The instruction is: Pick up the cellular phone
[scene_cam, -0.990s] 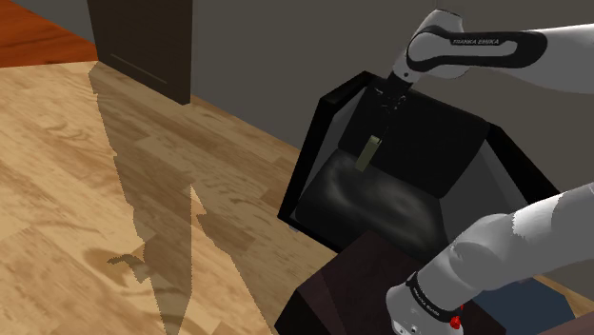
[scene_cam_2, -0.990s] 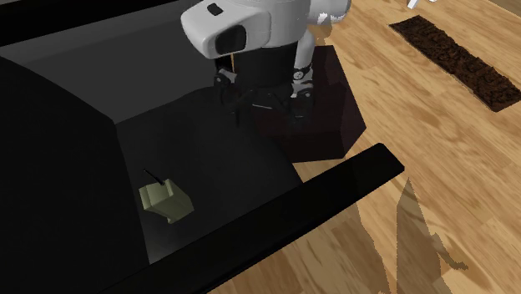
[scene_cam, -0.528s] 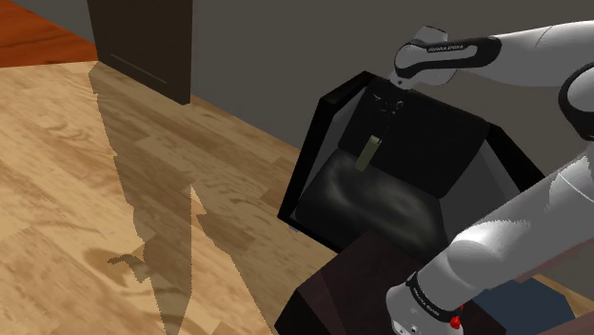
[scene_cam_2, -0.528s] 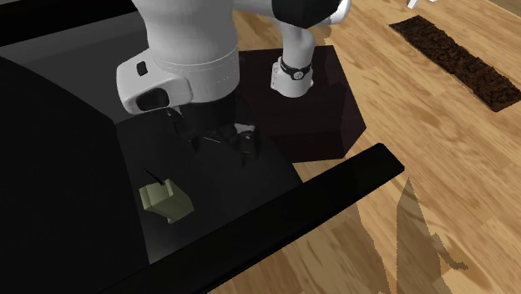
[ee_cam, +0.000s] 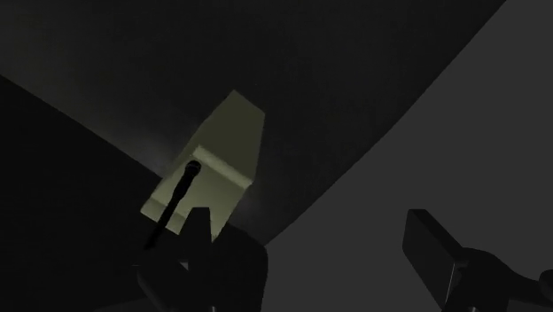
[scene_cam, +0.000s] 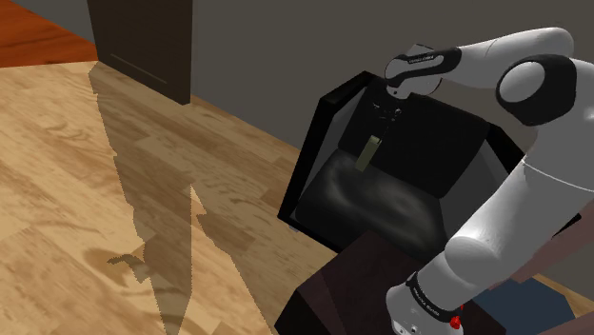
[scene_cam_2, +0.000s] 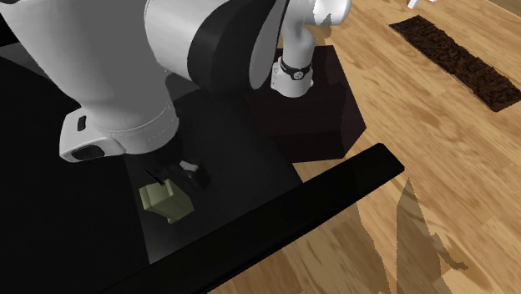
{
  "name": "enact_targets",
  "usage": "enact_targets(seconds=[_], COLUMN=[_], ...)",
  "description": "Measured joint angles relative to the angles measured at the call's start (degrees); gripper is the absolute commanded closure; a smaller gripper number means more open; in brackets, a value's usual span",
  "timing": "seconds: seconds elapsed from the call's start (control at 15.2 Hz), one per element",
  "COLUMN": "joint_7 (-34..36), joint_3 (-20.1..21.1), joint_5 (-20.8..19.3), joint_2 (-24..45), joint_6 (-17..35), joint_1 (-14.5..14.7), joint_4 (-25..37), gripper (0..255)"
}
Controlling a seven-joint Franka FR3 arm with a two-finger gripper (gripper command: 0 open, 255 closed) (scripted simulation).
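wood plank floor (scene_cam: 95, 190) takes up most of the shoulder view, with a dark cabinet (scene_cam: 143, 43) at the back wall. a black armchair (scene_cam: 319, 143) sits by the robot's stand (scene_cam_2: 321, 108), its seat (scene_cam: 381, 205) dark and faintly glossy. the white arm (scene_cam: 533, 86) arches over from the stand and reaches down into the chair. a dark rug strip (scene_cam_2: 459, 60) lies on the floor at the second exterior view's upper right.

the cellular phone (scene_cam: 369, 153) is olive green and blocky, standing roughly upright on the seat near the backrest. in the second exterior view the phone (scene_cam_2: 165, 200) rests on the seat just below the arm's wrist. the gripper (scene_cam: 388, 112) hangs just above the phone's top end, not touching it. in the second exterior view the gripper (scene_cam_2: 185, 173) is just beside the phone, toward that view's upper right.

wrist view: the gripper (ee_cam: 310, 222) has its fingers spread wide with nothing between them. the phone (ee_cam: 217, 168) lies ahead of them, off centre, lined up with one finger rather than the gap. its thin black antenna (ee_cam: 177, 199) sticks out at the end nearest that finger.
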Motion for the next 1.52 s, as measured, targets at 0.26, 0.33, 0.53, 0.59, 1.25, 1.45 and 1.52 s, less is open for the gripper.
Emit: enact_targets(seconds=[0.26, 0.33, 0.53, 0.59, 1.25, 1.45, 1.52], joint_7=[-1.9, -2.5, -3.4, -3.7, -4.2, -4.2, -4.2], joint_3=[-1.2, -1.4, -1.6, -1.7, -1.2, -1.2, -1.2], joint_5=[2.5, 3.4, 5.1, 5.3, 6.3, 6.3, 6.3], joint_2=[7.1, 9.4, 14.5, 14.9, 17.1, 17.1, 17.1], joint_6=[-0.2, -0.3, -0.4, 0.1, 4.0, 4.1, 4.1], joint_1=[-2.8, -3.7, -5.8, -6.1, -6.5, -6.5, -6.5], joint_4=[6.0, 8.0, 12.4, 12.3, 10.4, 10.4, 10.4], gripper=[0, 0, 0, 0, 255, 255, 255])
